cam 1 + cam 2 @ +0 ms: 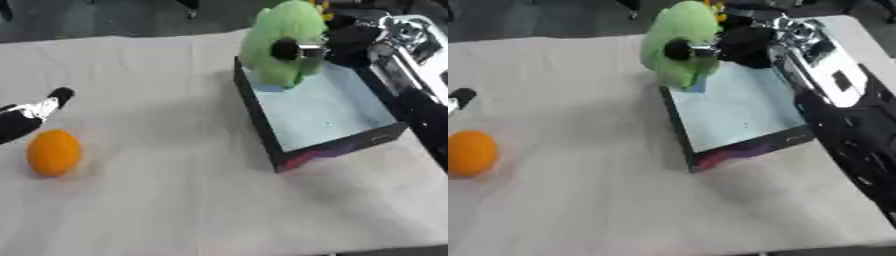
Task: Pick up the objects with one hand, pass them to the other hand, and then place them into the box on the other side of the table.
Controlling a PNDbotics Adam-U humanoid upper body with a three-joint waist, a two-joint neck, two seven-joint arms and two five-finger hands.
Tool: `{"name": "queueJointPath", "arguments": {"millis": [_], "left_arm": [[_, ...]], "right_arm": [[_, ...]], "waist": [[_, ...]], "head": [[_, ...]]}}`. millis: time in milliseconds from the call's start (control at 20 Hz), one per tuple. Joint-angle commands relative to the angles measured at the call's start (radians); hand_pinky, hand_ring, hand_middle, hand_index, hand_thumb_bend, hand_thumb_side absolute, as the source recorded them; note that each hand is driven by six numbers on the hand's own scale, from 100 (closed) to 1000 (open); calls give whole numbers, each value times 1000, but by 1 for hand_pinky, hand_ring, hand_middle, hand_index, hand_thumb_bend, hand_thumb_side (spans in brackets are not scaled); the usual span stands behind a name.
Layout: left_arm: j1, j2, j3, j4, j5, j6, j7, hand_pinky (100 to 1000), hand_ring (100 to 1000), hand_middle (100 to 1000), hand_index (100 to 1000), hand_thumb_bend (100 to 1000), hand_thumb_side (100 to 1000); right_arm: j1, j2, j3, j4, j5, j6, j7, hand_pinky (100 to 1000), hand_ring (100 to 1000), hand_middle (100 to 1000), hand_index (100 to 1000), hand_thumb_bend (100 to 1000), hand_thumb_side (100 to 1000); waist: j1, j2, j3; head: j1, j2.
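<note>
surface: pale cloth-covered table [175, 200] fills most of both views, with dark floor [105, 20] beyond its far edge.
box: open box [262, 120] with dark walls and a light blue inner floor, sitting on the right side of the table, the left part of its near wall showing a patch of pink and purple.
green toy: soft green plush toy [278, 42] held over the far left corner of the box, its lower end in the air above the box.
right hand: right hand [741, 45] comes in from the upper right, black fingers and thumb curled round the green toy, one dark fingertip showing against the toy's front.
right arm: black and silver forearm [824, 80] runs along the right side of the box.
orange: round orange [54, 152] lying on the cloth at the near left, well apart from the box.
left hand: left hand [39, 109] shows at the left edge, just beyond the orange and not touching it; only a black and white part of it is visible, so the set of its fingers cannot be told.
</note>
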Motion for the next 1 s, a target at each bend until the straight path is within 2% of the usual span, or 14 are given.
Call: {"name": "queueJointPath", "arguments": {"millis": [50,200,500,550,600,750,1000], "left_arm": [[-10,36,27,-22,33,13,27,849,641,676,793,778,467],[-12,41,31,-23,57,17,40,849,641,677,793,777,468],[-12,42,31,-20,66,15,47,849,641,677,793,777,468],[-12,43,34,-21,69,17,49,858,641,679,791,761,478],[-10,53,44,-24,78,23,48,864,632,672,791,746,490],[-7,91,65,-49,121,40,21,865,634,673,791,734,489],[-3,119,75,-65,204,41,27,865,635,675,792,725,490]], "right_arm": [[13,-75,-47,-21,-13,-49,15,916,826,635,588,424,257],[30,-92,-61,-11,-5,-82,37,916,826,635,589,424,257],[31,-93,-64,0,2,-96,48,916,826,635,589,424,257],[34,-98,-68,4,5,-95,46,919,828,649,606,421,234],[46,-113,-79,18,14,-97,41,931,886,770,722,394,100],[77,-144,-98,44,56,-134,70,947,938,847,799,376,100],[65,-148,-102,121,140,-218,96,947,940,851,804,373,100]], "waist": [[3,-38,-1],[3,-37,-1],[3,-37,-1],[3,-37,-2],[4,-34,-4],[5,-32,3],[5,-30,8]], "head": [[-5,3],[-8,4],[-8,4],[-15,5],[-31,5],[-60,6],[-78,4]]}}
